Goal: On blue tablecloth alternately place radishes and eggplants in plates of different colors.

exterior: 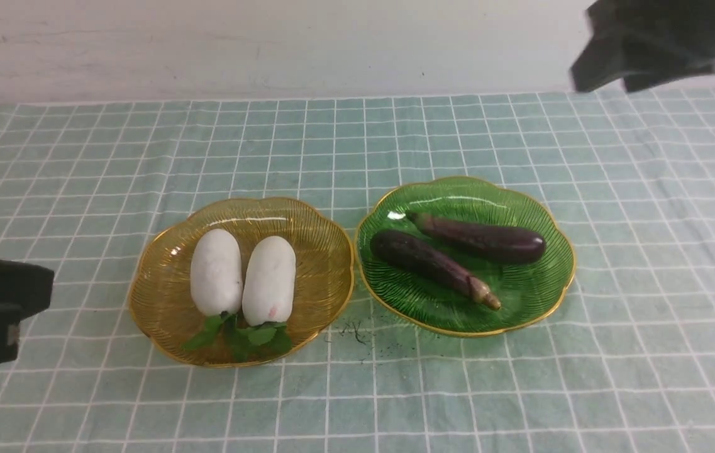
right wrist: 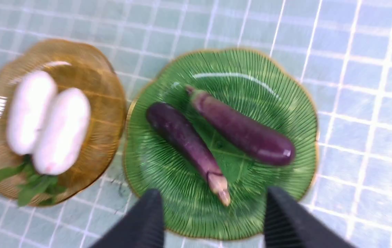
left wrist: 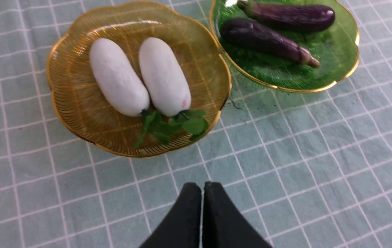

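On the blue tablecloth [exterior: 357, 138] an amber-yellow plate [exterior: 162, 296] holds two white radishes [exterior: 216, 270] [exterior: 269, 280] side by side, their green tops toward me. A green plate [exterior: 539, 283] to its right holds two dark purple eggplants [exterior: 483, 242] [exterior: 432, 261]. My left gripper [exterior: 30, 289] [left wrist: 202, 187] is shut and empty, over bare cloth near the amber plate [left wrist: 75, 113]. My right gripper [exterior: 609, 72] [right wrist: 213, 196] is open and empty, raised above the green plate [right wrist: 271, 100], its fingers well clear of one eggplant [right wrist: 182, 134]. The other eggplant [right wrist: 244, 132] lies beside it.
The two plates almost touch in the middle of the cloth. A white wall runs behind the cloth's far edge. Dark specks [exterior: 357, 330] lie on the cloth between the plates' near rims. Cloth stretches around both plates on all sides.
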Robot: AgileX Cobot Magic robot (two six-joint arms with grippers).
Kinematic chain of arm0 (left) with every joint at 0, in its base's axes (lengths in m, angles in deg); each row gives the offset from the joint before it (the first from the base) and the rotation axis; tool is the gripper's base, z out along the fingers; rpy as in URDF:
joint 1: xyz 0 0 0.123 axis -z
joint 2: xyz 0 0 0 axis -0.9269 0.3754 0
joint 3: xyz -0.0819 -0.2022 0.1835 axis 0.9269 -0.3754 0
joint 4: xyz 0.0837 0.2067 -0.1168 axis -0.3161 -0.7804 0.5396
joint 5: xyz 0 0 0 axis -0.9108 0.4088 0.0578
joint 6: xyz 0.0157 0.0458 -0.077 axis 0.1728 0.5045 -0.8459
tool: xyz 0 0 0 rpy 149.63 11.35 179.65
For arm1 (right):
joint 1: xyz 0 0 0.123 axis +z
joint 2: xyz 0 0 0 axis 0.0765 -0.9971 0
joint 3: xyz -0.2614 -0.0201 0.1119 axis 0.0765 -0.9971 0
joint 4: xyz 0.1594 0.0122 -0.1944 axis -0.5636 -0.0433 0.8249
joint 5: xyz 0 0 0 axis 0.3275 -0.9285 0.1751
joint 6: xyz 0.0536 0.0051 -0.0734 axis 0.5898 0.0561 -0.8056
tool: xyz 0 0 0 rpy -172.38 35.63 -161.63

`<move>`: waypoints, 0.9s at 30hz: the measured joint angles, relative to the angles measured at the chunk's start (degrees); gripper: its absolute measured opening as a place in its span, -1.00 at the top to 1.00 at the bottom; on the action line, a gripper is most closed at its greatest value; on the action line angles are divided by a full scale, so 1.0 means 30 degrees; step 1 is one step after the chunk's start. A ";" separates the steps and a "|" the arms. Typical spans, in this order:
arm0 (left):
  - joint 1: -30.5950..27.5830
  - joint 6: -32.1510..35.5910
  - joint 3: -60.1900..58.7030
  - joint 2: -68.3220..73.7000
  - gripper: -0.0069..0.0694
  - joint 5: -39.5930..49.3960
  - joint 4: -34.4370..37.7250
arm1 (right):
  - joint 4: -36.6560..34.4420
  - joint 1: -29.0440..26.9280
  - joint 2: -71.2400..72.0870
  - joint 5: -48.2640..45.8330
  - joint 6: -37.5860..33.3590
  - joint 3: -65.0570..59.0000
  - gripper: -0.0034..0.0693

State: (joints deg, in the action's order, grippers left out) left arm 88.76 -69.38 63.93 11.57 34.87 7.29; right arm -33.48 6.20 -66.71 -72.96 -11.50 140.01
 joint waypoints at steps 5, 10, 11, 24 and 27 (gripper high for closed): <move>0.0000 -0.0553 -0.1730 -0.0746 0.84 -0.1761 -0.0441 | 0.0850 0.0000 0.7521 0.4579 -0.0047 -0.5530 0.73; 0.0000 -0.0596 -0.2357 -0.0539 0.84 -0.2728 -0.0456 | 0.1021 0.0000 1.7070 1.5279 -0.0622 -1.4624 0.93; 0.0000 -0.0596 -0.2357 -0.0462 0.84 -0.2905 -0.0456 | 0.1074 0.0000 1.8523 1.6791 -0.0762 -1.5698 0.93; 0.0000 -0.0596 -0.2771 -0.0973 0.84 -0.4372 -0.0615 | 0.1148 0.0000 2.7618 2.3188 -0.1183 -2.5266 0.94; 0.0000 -0.0596 -0.3767 -0.2479 0.84 -0.4977 -0.0731 | 0.1148 0.0000 2.7625 2.3370 -0.1257 -2.5275 0.94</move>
State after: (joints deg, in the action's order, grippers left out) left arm 88.76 -71.16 52.63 4.13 19.94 5.09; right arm -30.03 6.20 16.17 -2.85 -15.27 64.19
